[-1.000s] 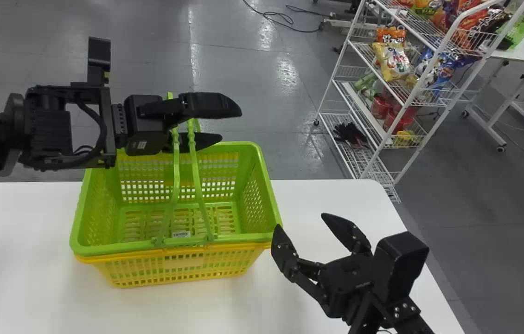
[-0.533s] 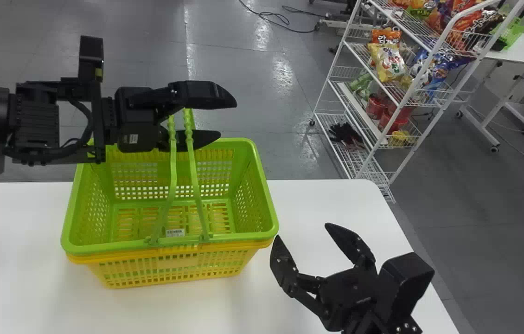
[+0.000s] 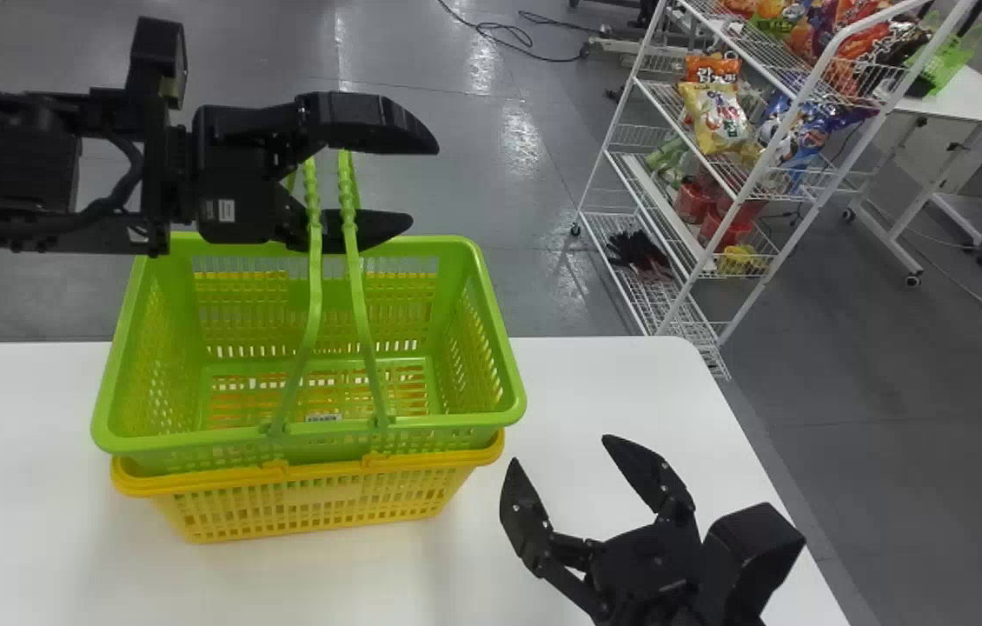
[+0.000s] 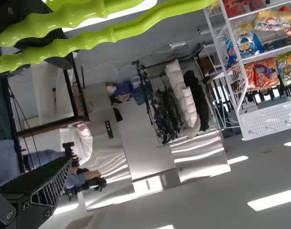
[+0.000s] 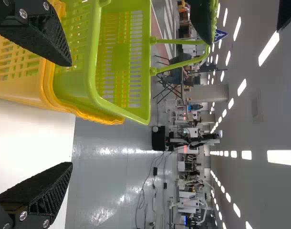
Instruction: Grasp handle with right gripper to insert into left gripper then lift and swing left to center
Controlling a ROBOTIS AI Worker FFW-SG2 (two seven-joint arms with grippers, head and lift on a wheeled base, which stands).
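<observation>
Left claw [image 3: 424, 186]: fingers spread, not clamped. Green handles [image 3: 357, 287] run up to it, probably hooked on the lower finger. Claw has risen over the last head frames; green basket [image 3: 195, 442] came up with it, rim now a little above the yellow basket [image 3: 317, 509] on the table [image 3: 613, 391]. So lift looks started, swing to do; loose hook could slip. Right claw [image 3: 560, 449]: open, empty, near the baskets.

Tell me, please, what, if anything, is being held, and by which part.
The green basket hangs by its ribbed handle grips over the lower of the open jaws of the left gripper, seemingly unpinched; the right gripper holds nothing.
</observation>
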